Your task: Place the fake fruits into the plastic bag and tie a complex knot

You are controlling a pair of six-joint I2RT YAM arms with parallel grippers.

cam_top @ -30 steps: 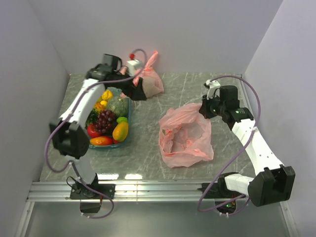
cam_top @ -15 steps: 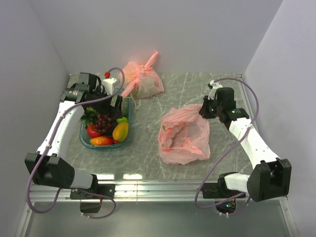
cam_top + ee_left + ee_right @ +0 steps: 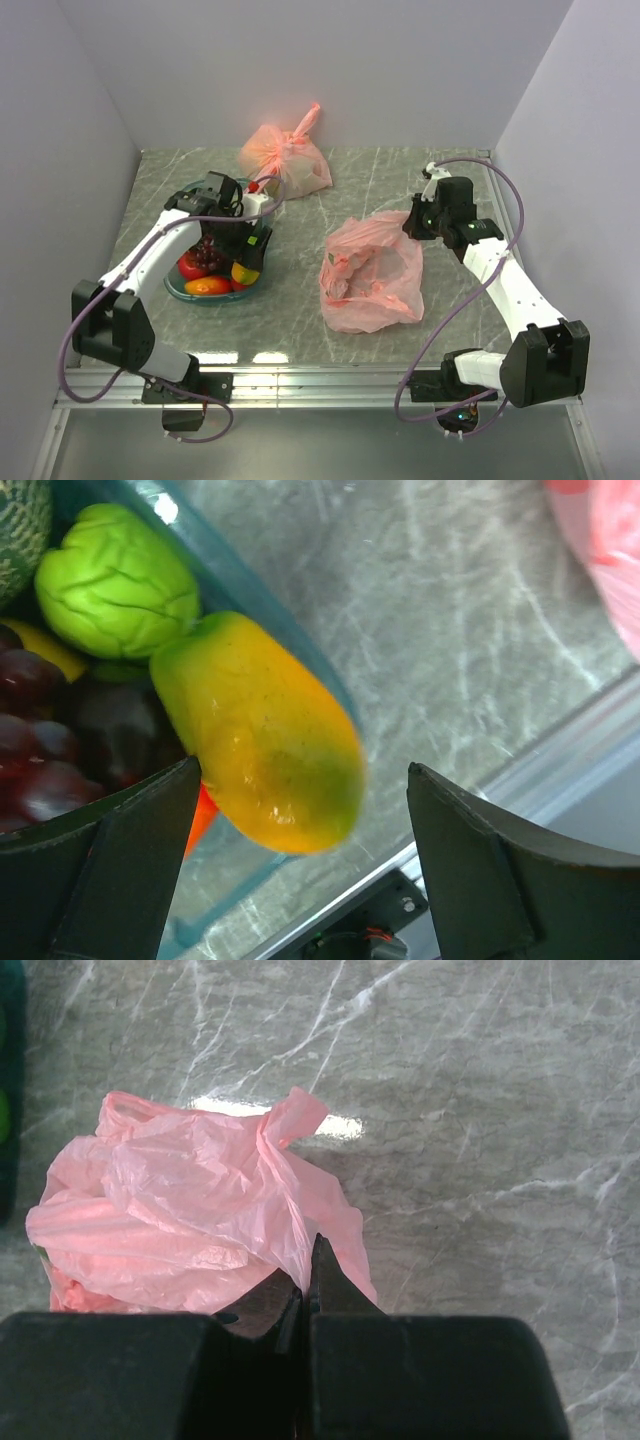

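the left gripper (image 3: 300,780) is spread wide, with the orange-yellow mango (image 3: 265,745) seen between its fingers. the mango is laid against the rim of the teal tray (image 3: 235,575), beside the purple grapes (image 3: 40,750) and a wrinkled green fruit (image 3: 115,580). the right gripper (image 3: 310,1280) is pinched tight on an edge of the salmon-pink plastic bag (image 3: 180,1210), which is spread on the marble table (image 3: 480,1090), well apart from the tray.

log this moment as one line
left fingers open over mango in bowl | right fingers shut on plastic bag edge | bag untied
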